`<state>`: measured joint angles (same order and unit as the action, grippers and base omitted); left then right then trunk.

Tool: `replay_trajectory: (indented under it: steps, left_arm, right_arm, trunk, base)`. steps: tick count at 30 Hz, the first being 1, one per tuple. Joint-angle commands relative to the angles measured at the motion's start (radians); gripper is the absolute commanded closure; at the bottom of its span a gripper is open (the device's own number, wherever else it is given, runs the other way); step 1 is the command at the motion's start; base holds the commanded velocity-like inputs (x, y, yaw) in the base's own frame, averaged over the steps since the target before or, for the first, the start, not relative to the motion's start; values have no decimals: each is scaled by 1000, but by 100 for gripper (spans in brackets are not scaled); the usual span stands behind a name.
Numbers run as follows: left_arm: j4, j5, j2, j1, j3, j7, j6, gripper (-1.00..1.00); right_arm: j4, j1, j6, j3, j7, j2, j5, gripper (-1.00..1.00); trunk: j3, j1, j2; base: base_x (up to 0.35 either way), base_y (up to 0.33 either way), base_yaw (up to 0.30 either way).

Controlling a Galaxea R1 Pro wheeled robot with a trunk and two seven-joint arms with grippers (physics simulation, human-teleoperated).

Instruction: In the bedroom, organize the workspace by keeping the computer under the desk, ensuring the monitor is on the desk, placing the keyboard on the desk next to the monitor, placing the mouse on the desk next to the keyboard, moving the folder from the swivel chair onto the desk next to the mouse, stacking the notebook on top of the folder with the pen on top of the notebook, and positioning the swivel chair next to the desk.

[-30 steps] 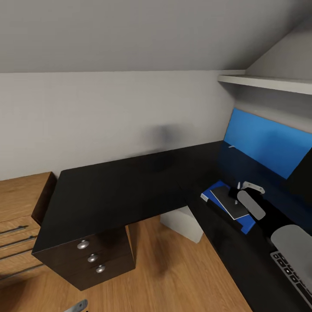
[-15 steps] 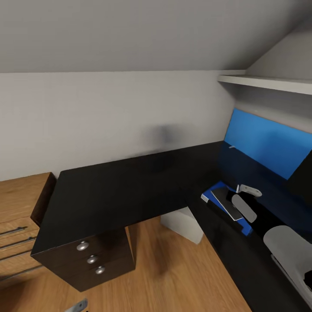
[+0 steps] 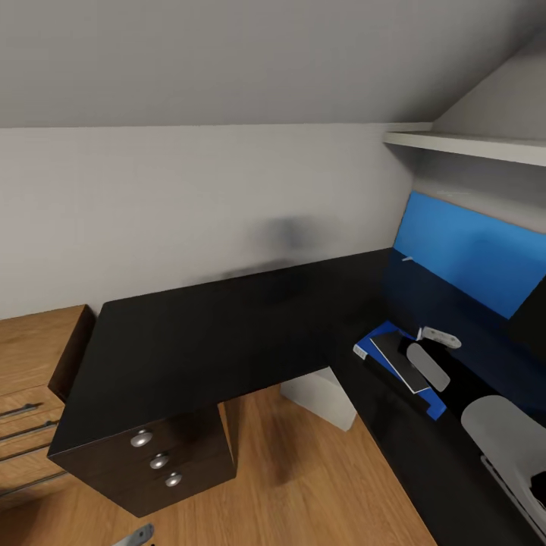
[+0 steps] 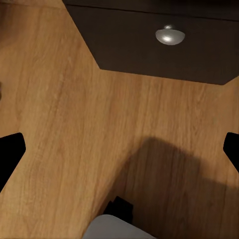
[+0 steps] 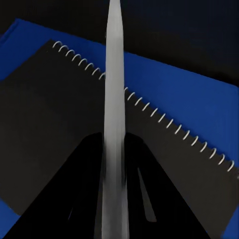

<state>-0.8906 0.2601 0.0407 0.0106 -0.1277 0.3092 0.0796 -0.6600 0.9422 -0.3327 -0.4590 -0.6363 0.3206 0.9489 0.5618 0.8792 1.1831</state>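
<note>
A thin silver pen is pinched between the black fingers of my right gripper, which is shut on it. Right below it lies the dark spiral-bound notebook on the bright blue folder. In the head view the folder and notebook lie on the glossy black desk, with my right gripper over them. The pale computer stands under the desk. The monitor's dark edge shows at far right. My left gripper is open above the oak floor.
A black three-drawer cabinet stands under the desk's left end; its knob is close to my left gripper. A light-wood drawer chest is at the left. The blue back panel and a white shelf rise at the right.
My right arm has slid a little leftward and nearer over the notebook, still holding the pen; its forearm now covers most of the keyboard. The head view has shifted slightly.
</note>
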Motion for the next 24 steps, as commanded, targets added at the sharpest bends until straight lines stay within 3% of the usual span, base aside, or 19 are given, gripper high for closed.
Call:
replay_trajectory:
  steps: [1, 6, 24]
  left_arm:
    - [-2, 7, 1, 0, -1, 2, 5, -100]
    - [-3, 6, 1, 0, -1, 2, 5, -100]
    - [-4, 6, 2, 0, -1, 2, 4, -100]
  right_arm:
    - [1, 1, -3, -6, -8, 2, 4, 100]
    - [32, 2, 39, -6, -6, 1, 4, 100]
    - [33, 3, 46, -6, -5, -12, 2, 100]
  trunk:
    - [1, 0, 1]
    - [1, 0, 1]
    - [1, 0, 1]
  base:
    - [0, 0, 0]
    - [0, 0, 0]
    - [36, 42, 0]
